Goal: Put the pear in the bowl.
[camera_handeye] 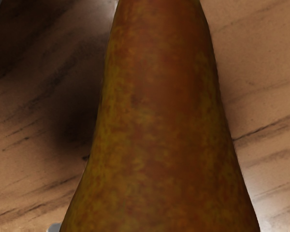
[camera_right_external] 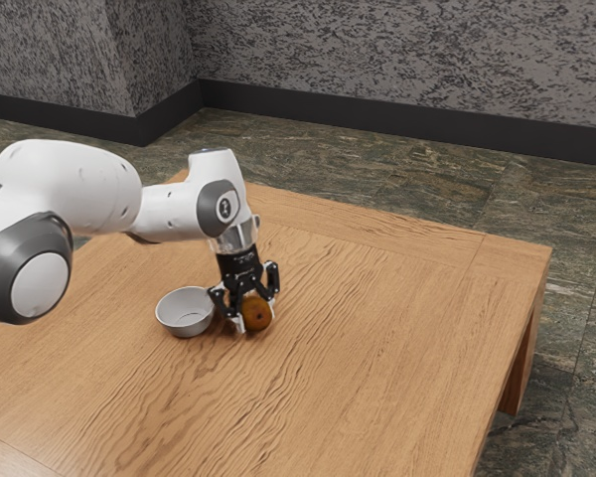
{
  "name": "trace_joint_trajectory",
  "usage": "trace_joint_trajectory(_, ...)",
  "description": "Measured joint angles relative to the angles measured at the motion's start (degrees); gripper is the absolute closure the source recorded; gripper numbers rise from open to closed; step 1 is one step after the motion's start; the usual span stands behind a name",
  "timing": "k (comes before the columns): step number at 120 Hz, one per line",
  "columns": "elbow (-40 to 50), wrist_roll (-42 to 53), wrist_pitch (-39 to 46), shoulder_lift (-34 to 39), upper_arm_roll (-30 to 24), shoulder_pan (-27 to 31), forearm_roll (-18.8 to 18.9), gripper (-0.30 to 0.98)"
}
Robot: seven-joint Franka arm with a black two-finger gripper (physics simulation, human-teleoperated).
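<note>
The pear (camera_right_external: 257,314), clamped by the gripper (camera_right_external: 254,312), may be dropped short of the bowl (camera_right_external: 177,326) if its tapering sides are unevenly gripped.

Room type unclear: could be a lobby or a lounge, can't tell which. Mottled grey walls (camera_right_external: 377,50) with dark baseboard (camera_right_external: 397,117), greenish-brown stone-look floor (camera_right_external: 397,169), low wooden surface (camera_right_external: 377,348) with plank legs, like a coffee table; robot arm (camera_right_external: 79,189) reaching over it, small grey bowl (camera_right_external: 185,308) on top.
</note>
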State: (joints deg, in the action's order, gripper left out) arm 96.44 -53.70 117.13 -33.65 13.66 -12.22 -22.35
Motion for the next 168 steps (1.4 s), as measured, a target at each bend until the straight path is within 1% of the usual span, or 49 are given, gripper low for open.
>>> trace_joint_trajectory(19,-2.58,-0.8,-1.22,1.19,-0.38,-0.04,0.82,0.39)
trace_joint_trajectory(39,-3.79,-1.61,-4.64,5.95,1.41,-0.08,3.32,0.41)
trace_joint_trajectory(57,1.15,-2.18,-7.37,11.02,3.81,-0.07,6.24,0.42)
trace_joint_trajectory(73,5.74,-2.63,-8.61,13.71,5.47,-0.05,8.37,0.43)
trace_joint_trajectory(91,6.8,-2.98,-9.42,13.51,6.92,1.19,9.96,0.43)
trace_joint_trajectory(117,3.71,-3.2,-9.9,9.64,7.06,2.51,10.96,0.45)
trace_joint_trajectory(119,3.63,-3.21,-9.92,9.56,7.06,2.52,10.98,0.44)
trace_joint_trajectory(129,3.44,-3.11,-10.0,9.39,7.0,2.52,11.0,0.3)
trace_joint_trajectory(138,3.36,-2.94,-10.01,9.4,6.99,2.49,10.92,0.21)
trace_joint_trajectory(159,3.34,-2.61,-10.34,10.11,6.8,2.47,11.02,0.09)
trace_joint_trajectory(163,2.72,-2.35,-11.21,11.54,5.98,2.52,12.27,0.08)
trace_joint_trajectory(168,0.59,-1.2,-13.08,14.17,4.01,2.53,15.02,0.07)
